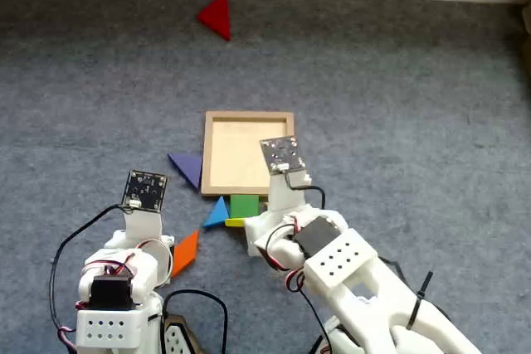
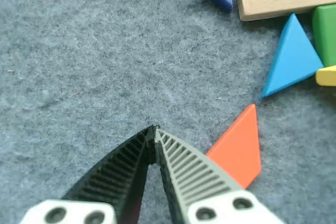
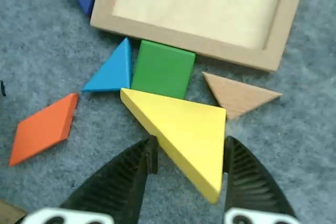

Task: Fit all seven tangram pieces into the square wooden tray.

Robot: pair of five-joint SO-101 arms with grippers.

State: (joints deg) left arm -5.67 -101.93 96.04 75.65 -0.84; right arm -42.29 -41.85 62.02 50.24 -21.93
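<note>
The square wooden tray (image 1: pixel 249 118) lies mid-table with nothing inside it (image 3: pixel 184 43). Just outside its near edge lie a green square (image 3: pixel 163 69), a light blue triangle (image 3: pixel 113 69), a plain wooden triangle (image 3: pixel 239 95) and a big yellow triangle (image 3: pixel 184 129). My right gripper (image 3: pixel 189 153) is closed on the yellow triangle, one finger on each side. An orange parallelogram (image 2: pixel 239 148) lies right beside my left gripper (image 2: pixel 154 132), which is shut on nothing. A dark blue triangle (image 1: pixel 187 167) touches the tray's left side. A red triangle (image 1: pixel 216 14) lies far back.
Grey carpet covers the whole table. The right arm (image 1: pixel 332 263) stretches from the lower right towards the tray's near edge. The left arm (image 1: pixel 112 288) stands at the lower left. Open carpet lies left of, right of and behind the tray.
</note>
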